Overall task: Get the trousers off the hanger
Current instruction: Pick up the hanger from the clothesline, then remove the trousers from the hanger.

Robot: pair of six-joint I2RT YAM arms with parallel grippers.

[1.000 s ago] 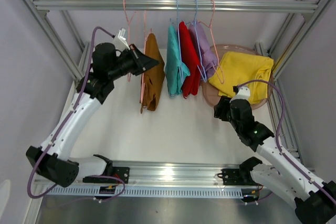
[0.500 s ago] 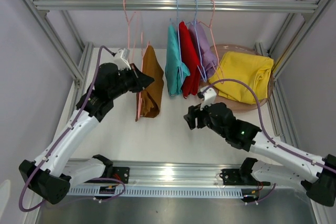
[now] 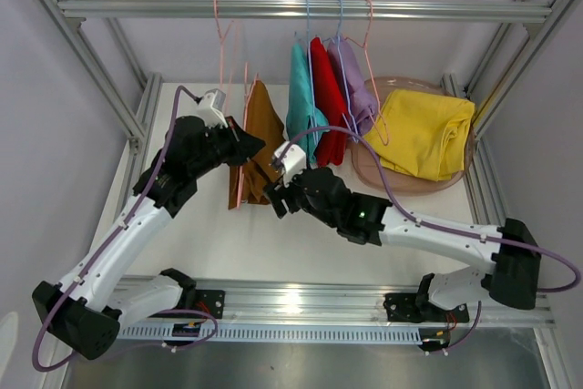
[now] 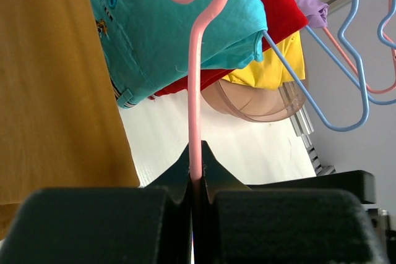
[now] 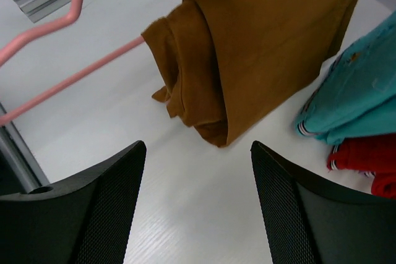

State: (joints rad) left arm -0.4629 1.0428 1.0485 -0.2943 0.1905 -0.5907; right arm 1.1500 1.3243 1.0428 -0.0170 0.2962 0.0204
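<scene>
The brown trousers [image 3: 266, 129] hang folded over a pink hanger [image 3: 242, 148]. My left gripper [image 3: 258, 144] is shut on the hanger's thin rod [image 4: 195, 122], with the brown cloth [image 4: 49, 91] just beside it. My right gripper [image 3: 272, 198] is open and empty, well above the table, just short of the trousers' lower end [image 5: 247, 66]. Its gripper [image 5: 195, 171] frames bare table. The teal [image 3: 303, 108], red [image 3: 328, 102] and lavender [image 3: 353, 84] trousers hang on hangers from the rail. The yellow trousers [image 3: 424, 129] lie in the pinkish tub [image 3: 366, 168].
The metal rail [image 3: 301, 9] crosses the back, with an empty pink hanger [image 3: 219, 38] on it at the left. Blue and pink hanger hooks [image 4: 365, 47] show beside the tub [image 4: 260, 100]. Frame posts stand at both sides.
My right arm has swung left from beside the tub to just below the brown trousers. My left gripper has drawn the hanger and brown trousers a little lower and nearer.
</scene>
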